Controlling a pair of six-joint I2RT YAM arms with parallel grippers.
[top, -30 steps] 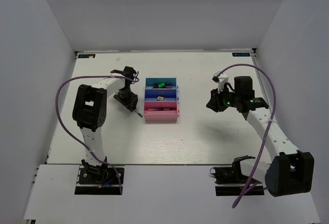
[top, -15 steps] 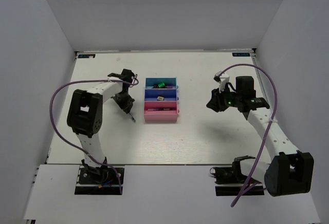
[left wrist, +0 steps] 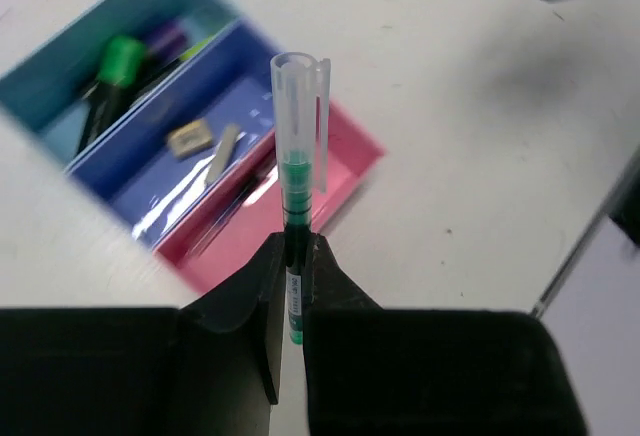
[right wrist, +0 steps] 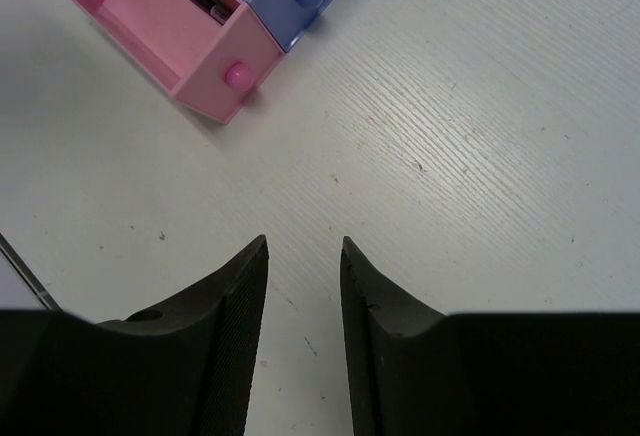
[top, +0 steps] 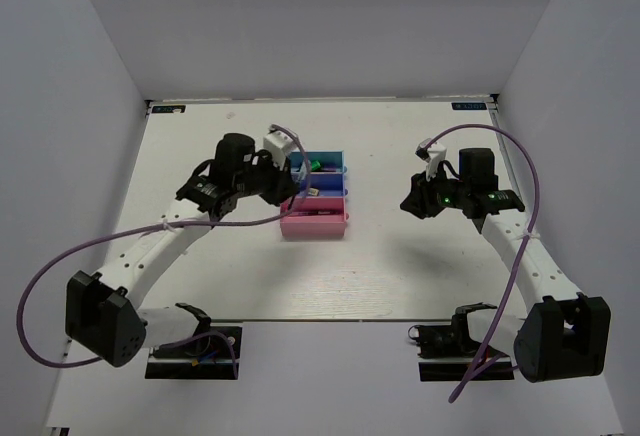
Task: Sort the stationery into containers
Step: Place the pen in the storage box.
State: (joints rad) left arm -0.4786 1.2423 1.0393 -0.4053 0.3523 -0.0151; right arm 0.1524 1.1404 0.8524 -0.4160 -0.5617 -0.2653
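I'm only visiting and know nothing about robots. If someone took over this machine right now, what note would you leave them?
Left end effector: shut on a clear-capped pen, held above the row of trays.
Right end effector: open and empty, over the bare table to the right of the trays.
Done: the teal tray holds markers and a green piece. The blue tray holds a tan cube. The pink tray holds a thin pen.
Left: drop the held pen into a tray, probably the pink one. I see no other loose stationery on the table.
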